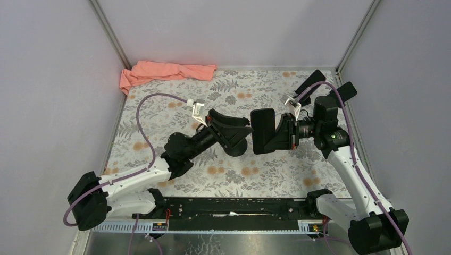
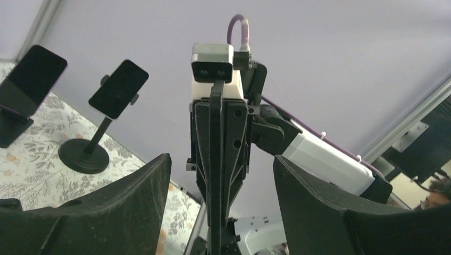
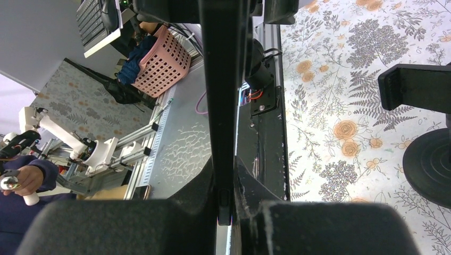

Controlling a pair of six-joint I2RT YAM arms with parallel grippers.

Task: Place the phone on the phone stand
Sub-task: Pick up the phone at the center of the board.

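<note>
The flat black phone is held off the table at the frame's centre, clamped on its edges by the right gripper, whose jaws are closed on it. Just to its left the left gripper stands spread wide and touches nothing, over the black round-based phone stand. A grey floral-print cover lies on the table. Plain pale walls enclose it, and a crumpled pink cloth sits at the upper left. The left wrist view shows two further black stands with dark tilted plates, at its left. Only the right wrist view shows a pink lattice basket beyond the table.
</note>
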